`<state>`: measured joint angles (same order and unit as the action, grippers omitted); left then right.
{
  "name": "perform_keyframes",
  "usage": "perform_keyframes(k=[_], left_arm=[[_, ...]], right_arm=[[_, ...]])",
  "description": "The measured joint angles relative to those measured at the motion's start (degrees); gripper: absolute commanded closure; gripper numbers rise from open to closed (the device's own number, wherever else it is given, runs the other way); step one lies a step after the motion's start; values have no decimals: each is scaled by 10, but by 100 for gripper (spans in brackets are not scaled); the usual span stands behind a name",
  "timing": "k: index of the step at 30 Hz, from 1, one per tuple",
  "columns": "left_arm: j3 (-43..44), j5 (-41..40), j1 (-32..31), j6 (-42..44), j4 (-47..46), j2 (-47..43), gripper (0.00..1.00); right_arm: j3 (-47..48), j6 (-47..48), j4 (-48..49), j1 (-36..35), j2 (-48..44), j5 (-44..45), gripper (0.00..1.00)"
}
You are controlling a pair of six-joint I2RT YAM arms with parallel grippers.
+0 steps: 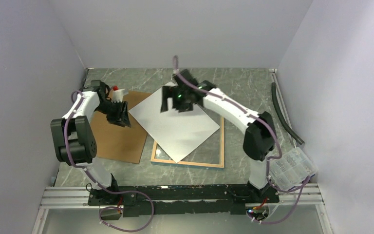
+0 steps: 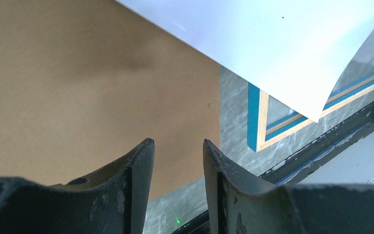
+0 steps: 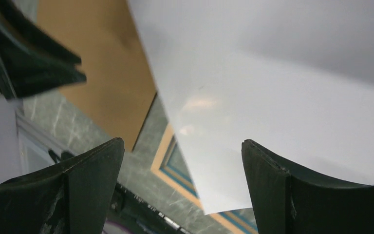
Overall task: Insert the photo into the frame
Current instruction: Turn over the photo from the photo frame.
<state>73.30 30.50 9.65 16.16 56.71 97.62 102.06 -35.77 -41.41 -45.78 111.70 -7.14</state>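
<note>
The photo (image 1: 177,122) shows only a plain white side and lies skewed like a diamond across the frame (image 1: 199,164), its left corner over the brown board. The frame lies flat with its pale wood rim up, and turquoise shows inside it (image 2: 260,117). My right gripper (image 1: 177,102) hovers open above the photo's far corner; in the right wrist view the sheet (image 3: 272,112) spreads below the wide fingers (image 3: 182,144), and the frame's corner (image 3: 168,165) shows past it. My left gripper (image 1: 121,117) is open and empty (image 2: 177,141) over the board, left of the photo (image 2: 272,44).
A flat brown backing board (image 1: 119,134) lies left of the frame, also under the left fingers (image 2: 87,87). A small white and red piece is mounted on the left gripper. A clear plastic box (image 1: 294,168) and a black hose (image 1: 285,114) lie at the right wall.
</note>
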Motion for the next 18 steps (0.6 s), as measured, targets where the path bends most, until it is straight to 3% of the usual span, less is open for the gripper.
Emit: perform_keyframes(k=[8, 18], left_arm=[[0, -50, -77, -20, -34, 41, 57], [0, -131, -158, -38, -75, 92, 58]], right_arm=[[-38, 52, 56, 169, -21, -41, 4], [20, 119, 77, 211, 108, -111, 5]])
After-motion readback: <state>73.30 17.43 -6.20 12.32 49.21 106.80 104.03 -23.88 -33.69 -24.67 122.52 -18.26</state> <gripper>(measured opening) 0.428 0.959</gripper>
